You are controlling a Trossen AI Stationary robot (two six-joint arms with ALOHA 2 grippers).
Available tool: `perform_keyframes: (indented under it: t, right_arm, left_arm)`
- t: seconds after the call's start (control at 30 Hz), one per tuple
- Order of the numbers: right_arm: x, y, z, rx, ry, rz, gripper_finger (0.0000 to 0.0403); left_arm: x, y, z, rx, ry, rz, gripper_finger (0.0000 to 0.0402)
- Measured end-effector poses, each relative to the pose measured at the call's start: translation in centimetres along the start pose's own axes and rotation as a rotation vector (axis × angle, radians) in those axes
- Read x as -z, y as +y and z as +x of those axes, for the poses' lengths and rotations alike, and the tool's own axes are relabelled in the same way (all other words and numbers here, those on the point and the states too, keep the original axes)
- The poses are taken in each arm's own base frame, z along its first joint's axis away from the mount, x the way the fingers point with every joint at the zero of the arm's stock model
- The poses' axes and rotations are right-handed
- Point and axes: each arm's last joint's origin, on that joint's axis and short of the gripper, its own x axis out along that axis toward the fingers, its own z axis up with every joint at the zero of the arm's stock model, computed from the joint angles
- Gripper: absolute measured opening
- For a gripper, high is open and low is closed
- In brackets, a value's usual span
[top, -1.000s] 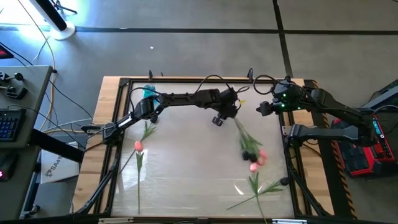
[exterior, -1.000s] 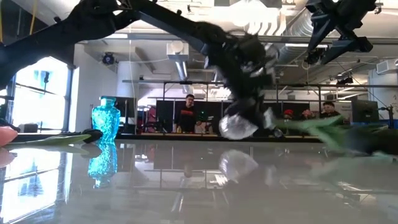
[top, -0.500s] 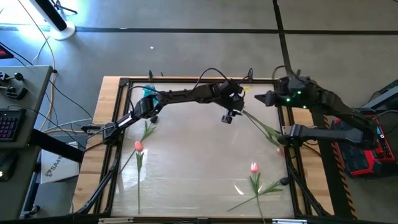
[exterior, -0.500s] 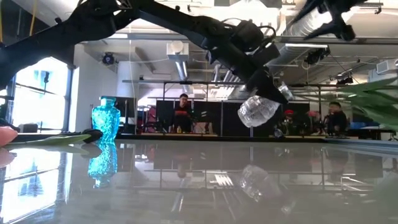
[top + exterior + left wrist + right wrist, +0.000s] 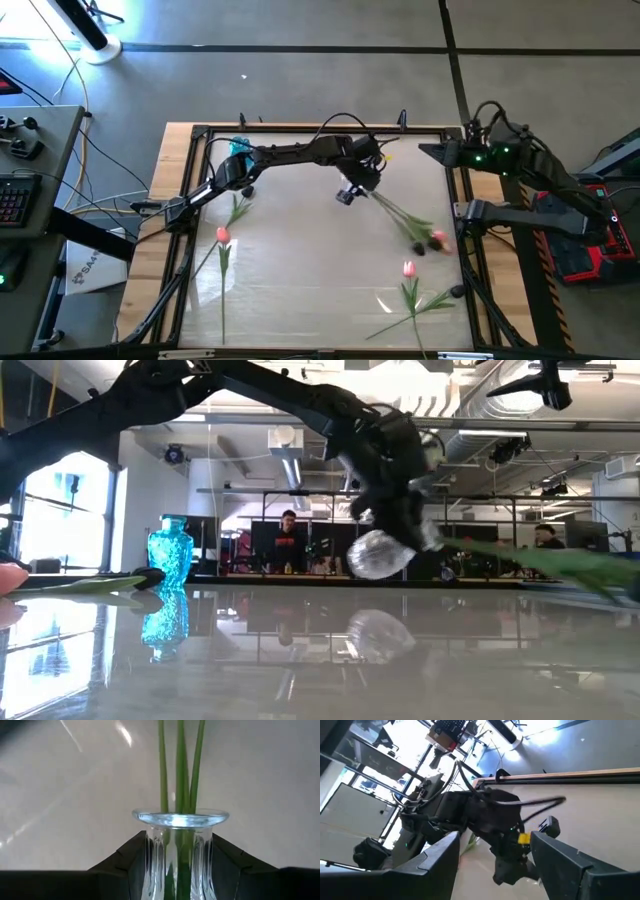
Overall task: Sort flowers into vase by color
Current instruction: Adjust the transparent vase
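Swung back inward, the left gripper (image 5: 352,186) clamps a ribbed clear-glass vase (image 5: 179,852) tilted, thin green stems (image 5: 178,767) inside.

The left arm is reaching from the left edge of the tabletop across its far half, its links stretching almost straight toward the middle. Its wrist is bending downward, and the left end effector (image 5: 352,187) is hanging above the tabletop's centre, its two dark fingers (image 5: 131,857) clamping on the neck of a clear vase (image 5: 179,851), one on each side, tilting it. The right arm is folding back over the far right corner of the tabletop, raised well above the surface. The right end effector (image 5: 432,152) is pointing toward the left arm, its fingers (image 5: 437,855) standing apart with nothing between them.
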Motion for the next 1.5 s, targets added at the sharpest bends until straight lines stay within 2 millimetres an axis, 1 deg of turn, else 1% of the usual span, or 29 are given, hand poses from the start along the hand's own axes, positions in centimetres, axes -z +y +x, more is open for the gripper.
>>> perform_keyframes:
  t: [0.1,0.27,0.37,0.47,0.6,0.7,0.77,0.87,0.93,1.07,1.2,1.37,1.5]
  right_arm:
    - [0.0,0.0,0.0,0.001,0.0,0.0,0.0232]
    - [0.0,0.0,0.1,0.003,0.001,-0.002,0.0232]
    - [0.0,0.0,0.1,0.005,0.002,-0.005,0.0232]
    - [0.0,0.0,0.1,0.005,0.002,-0.008,0.0232]
    - [0.0,0.0,0.1,0.011,-0.005,-0.016,0.0232]
    - [0.0,-0.1,0.1,0.02,-0.015,-0.019,0.0232]
    - [0.0,-0.1,0.1,0.022,-0.017,-0.025,0.0232]
    - [0.0,-0.1,0.1,0.023,-0.018,-0.034,0.0232]
    - [0.0,-0.1,0.1,0.024,-0.018,-0.034,0.0232]
    - [0.0,-0.1,0.1,0.024,-0.017,-0.031,0.0232]
    - [-0.1,-0.1,0.1,0.021,-0.02,-0.029,0.0232]
    - [-0.2,0.0,0.1,0.016,-0.032,-0.007,0.0232]
    - [-0.6,0.5,0.1,-0.03,-0.08,-0.004,0.0232]
  left_arm:
    - [0.6,-0.2,0.0,-0.029,0.121,0.007,0.0149]
    - [0.7,-0.3,-0.3,-0.079,0.207,-0.042,0.0149]
    - [1.0,-0.2,-0.9,-0.182,0.383,-0.036,0.0149]
    - [2.0,0.0,-1.8,-0.234,0.547,-0.038,0.0149]
    - [3.5,0.0,-2.7,-0.198,0.652,-0.094,0.0149]
    - [4.3,-0.1,-3.3,-0.184,0.697,-0.146,0.0149]
    - [4.6,0.1,-3.4,-0.184,0.69,-0.192,0.0149]
    - [4.4,0.5,-3.2,-0.154,0.561,-0.256,0.0149]
    - [3.8,0.7,-2.9,-0.142,0.453,-0.284,0.0149]
    - [1.9,0.8,-2.2,-0.141,0.26,-0.276,0.0149]
    - [-0.5,1.9,-2.0,-0.197,-0.027,-0.28,0.0149]
    - [-3.5,3.8,-2.9,-0.307,-0.406,-0.348,0.0149]
    - [-5.0,5.0,-4.2,-0.338,-0.658,-0.395,0.0149]
